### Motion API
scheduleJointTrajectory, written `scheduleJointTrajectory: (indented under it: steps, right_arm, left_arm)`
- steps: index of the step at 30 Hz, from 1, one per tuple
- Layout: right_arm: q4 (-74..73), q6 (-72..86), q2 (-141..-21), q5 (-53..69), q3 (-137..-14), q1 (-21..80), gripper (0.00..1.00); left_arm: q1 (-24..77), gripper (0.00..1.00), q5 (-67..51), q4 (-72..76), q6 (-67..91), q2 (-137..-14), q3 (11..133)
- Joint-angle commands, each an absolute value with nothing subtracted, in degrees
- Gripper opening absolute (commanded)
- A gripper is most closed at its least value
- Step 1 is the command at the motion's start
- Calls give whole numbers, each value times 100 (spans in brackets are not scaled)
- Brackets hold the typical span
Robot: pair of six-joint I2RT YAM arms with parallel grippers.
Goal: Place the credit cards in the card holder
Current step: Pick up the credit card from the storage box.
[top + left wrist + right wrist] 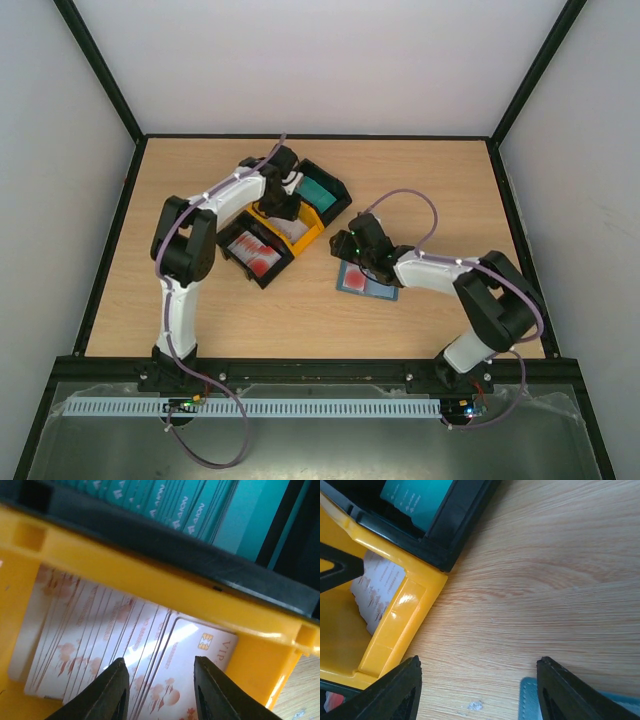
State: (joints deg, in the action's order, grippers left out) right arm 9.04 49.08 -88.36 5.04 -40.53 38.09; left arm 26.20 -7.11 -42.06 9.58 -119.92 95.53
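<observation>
White credit cards (185, 650) with pink printing stand in a leaning stack inside the yellow tray (150, 575). My left gripper (159, 667) hangs just over the front cards, its jaws partly apart and pinching nothing; from above it (285, 205) sits over that tray (310, 235). The slate-blue card holder (365, 282) lies flat on the table, a reddish card face showing on it. My right gripper (350, 250) hovers at its far-left corner, open and empty. In the right wrist view the gripper (477, 680) spans bare wood, with the holder's corner (530, 700) beside the right finger.
A black tray (335, 205) of teal cards (320, 188) sits behind the yellow one, and another black tray (268, 275) of red-printed cards (255, 252) sits to its left. The yellow tray's wall (405, 615) lies left of my right gripper.
</observation>
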Motion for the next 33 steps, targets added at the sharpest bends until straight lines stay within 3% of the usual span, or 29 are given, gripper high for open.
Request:
scheduleJointTrajectory:
  steps: [1, 6, 18, 33]
  right_arm:
    - [1232, 4894, -9226, 938, -4290, 3779, 61]
    - [1276, 4884, -9591, 1188, -4533, 3779, 61]
    - [1237, 4833, -10047, 1211, -5020, 3779, 58]
    - [1198, 4658, -10746, 1552, -5562, 3919, 49]
  left_arm:
    - [2663, 39, -1004, -4708, 468, -12377, 10024]
    - [2662, 48, -949, -4722, 157, -12577, 10039]
    - [2663, 52, -1228, -4814, 2, -12974, 10265]
    - [2672, 39, -2138, -4652, -66, -12454, 9769]
